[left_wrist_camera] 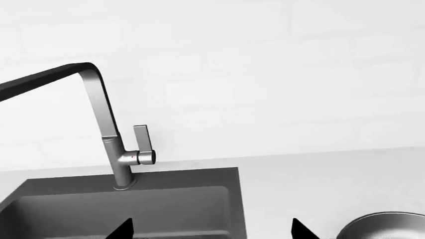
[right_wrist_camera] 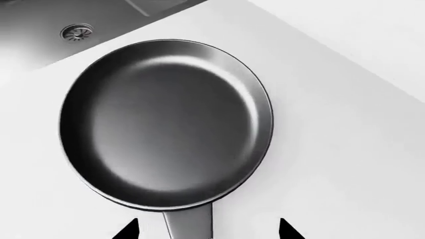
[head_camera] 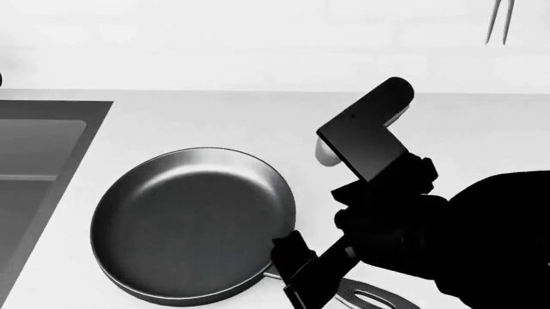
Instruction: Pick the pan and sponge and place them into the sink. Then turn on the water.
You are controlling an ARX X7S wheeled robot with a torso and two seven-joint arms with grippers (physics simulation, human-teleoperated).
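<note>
Right claw (right_wrist_camera: 206,230) spread apart, fingertips (right_wrist_camera: 126,230) straddling the handle (right_wrist_camera: 189,224) where it leaves the pan (right_wrist_camera: 166,122), not yet touching it. In the head view, same claw (head_camera: 297,270) low at the near edge of the white surface (head_camera: 215,122), dark arm (head_camera: 429,225) rising behind it, metal loop end (head_camera: 374,297) of the handle showing just beneath. Pan lying flat and upright on the surface, bowl bare, rim toward the sink (head_camera: 38,148), which fills the left end of the surface; pan close beside the basin but fully outside it. Round drain (right_wrist_camera: 77,32) visible in the basin floor from the right wrist view.

Left claw (left_wrist_camera: 211,230) also spread apart, only two dark fingertips (left_wrist_camera: 302,231) in view, holding nothing, held back in front of the sink, facing its back edge. Faucet (left_wrist_camera: 109,134) standing at the basin's rear rim, spout reaching out over the basin, side lever (left_wrist_camera: 141,137) pointing upward. Edge of the pan (left_wrist_camera: 385,225) just visible beside one fingertip. Pale tiled wall (left_wrist_camera: 265,74) behind. Sponge not seen in any view; no stream seen at the faucet.
</note>
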